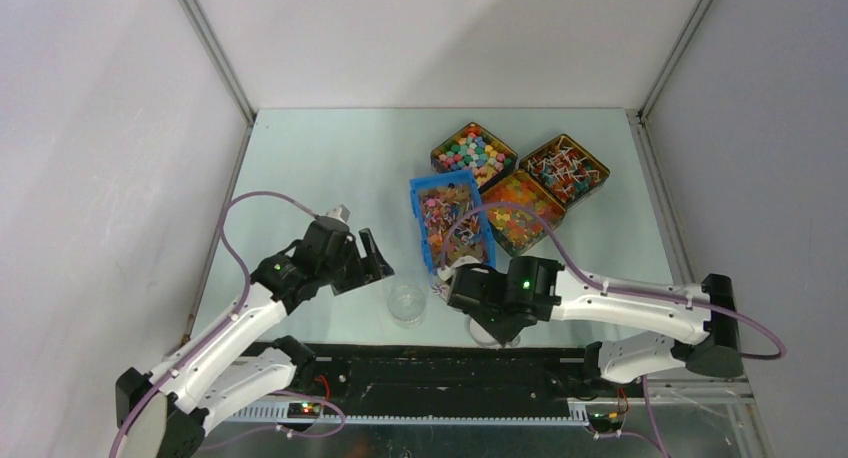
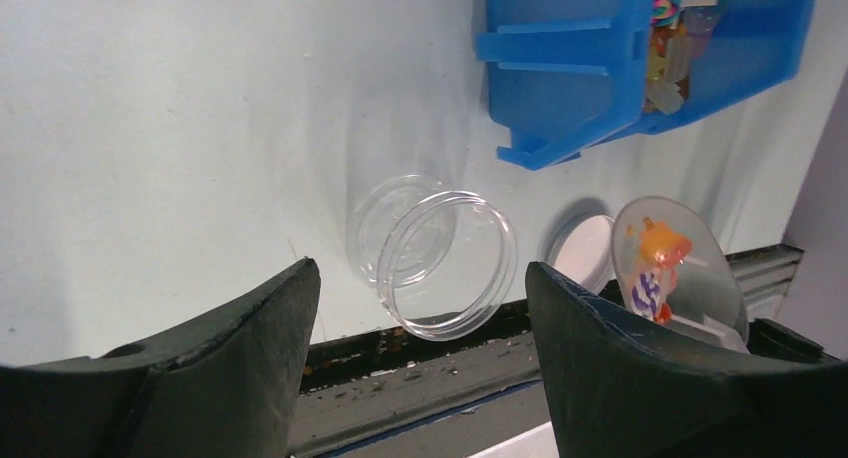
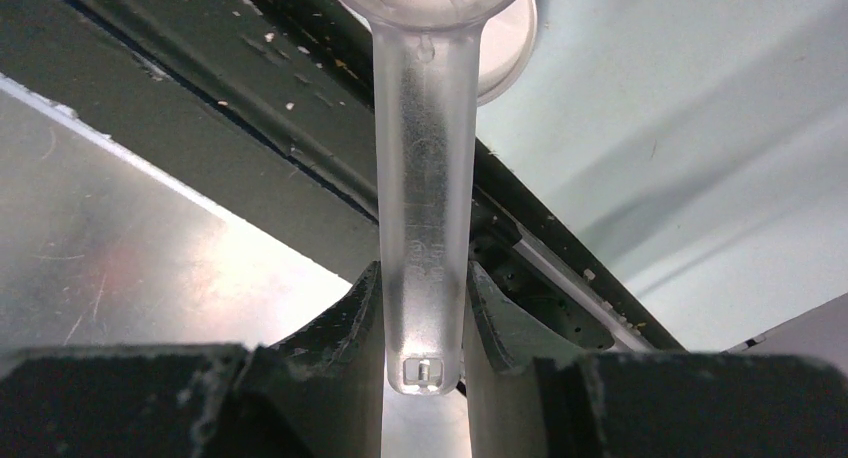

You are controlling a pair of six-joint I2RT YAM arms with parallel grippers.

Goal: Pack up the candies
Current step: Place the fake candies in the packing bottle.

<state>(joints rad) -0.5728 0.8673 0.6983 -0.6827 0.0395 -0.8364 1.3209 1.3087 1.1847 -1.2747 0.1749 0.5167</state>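
Plenty of bare pale-green table (image 1: 320,168) lies left of the blue plastic bin (image 1: 450,223), but your small clear round jar (image 1: 407,303) and the white round lid (image 2: 585,250) sit at the near edge beside the black rail (image 1: 450,373). Your left gripper (image 2: 420,270) hovers just left of the jar, jaws wide apart and empty. Your right gripper (image 3: 425,278) is clamped on the handle of a clear plastic scoop (image 2: 690,233) near the jar; its bowl carries a few candies (image 2: 655,248), orange and purple-striped, while many more fill the blue bin in a mixed orange, pink and white heap.
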